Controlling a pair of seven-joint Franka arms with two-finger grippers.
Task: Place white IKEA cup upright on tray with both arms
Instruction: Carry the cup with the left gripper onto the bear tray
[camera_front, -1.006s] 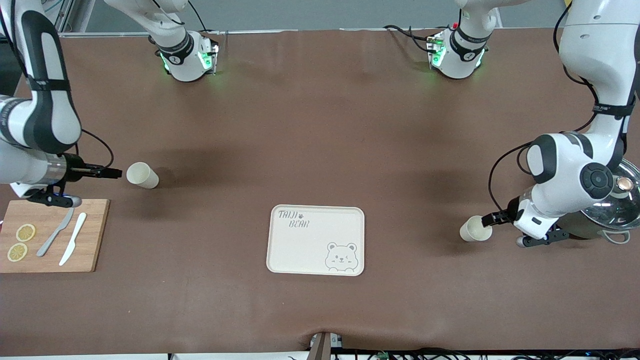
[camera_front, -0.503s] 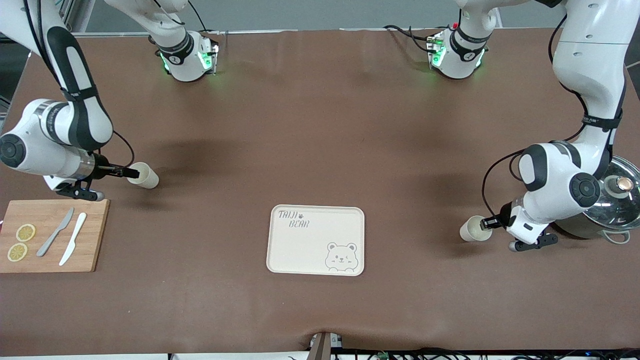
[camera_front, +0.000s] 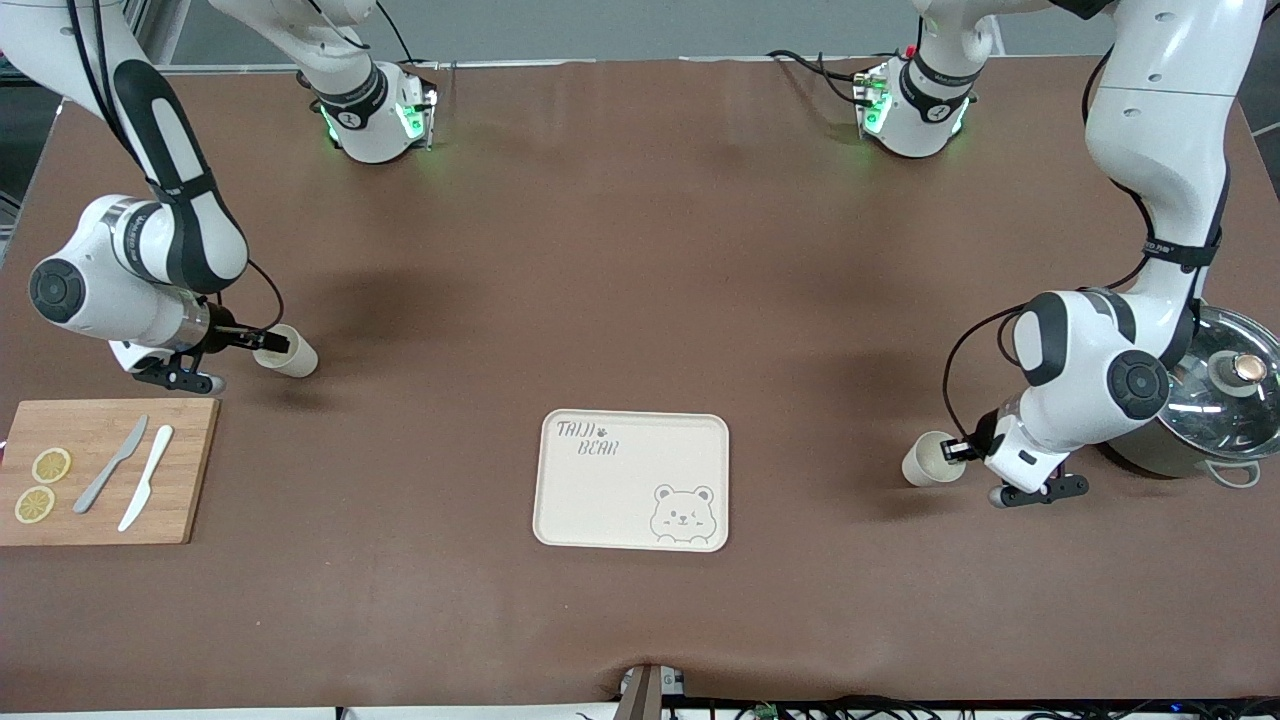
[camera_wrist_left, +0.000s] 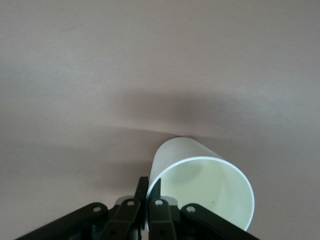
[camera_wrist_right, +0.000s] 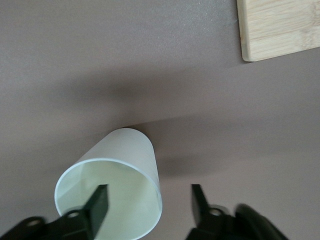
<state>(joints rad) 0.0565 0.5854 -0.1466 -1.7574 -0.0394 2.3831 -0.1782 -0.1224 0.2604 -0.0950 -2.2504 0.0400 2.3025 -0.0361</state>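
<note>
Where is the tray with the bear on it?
In the front view, the tray lies flat on the table about midway between both arms' ends, nearer the front camera than both tipped cups, with nothing on it.

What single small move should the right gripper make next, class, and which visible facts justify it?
Probably close. The right gripper is open, one finger inside the tipped cup and the other outside its wall, while the left gripper already pinches its own cup's rim.

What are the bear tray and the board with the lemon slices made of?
The tray looks like smooth matte plastic, though it could be something else: even cream colour, rounded corners, printed grey bear. The cutting board looks like wood or bamboo: tan with pale grain lines running along it.
</note>
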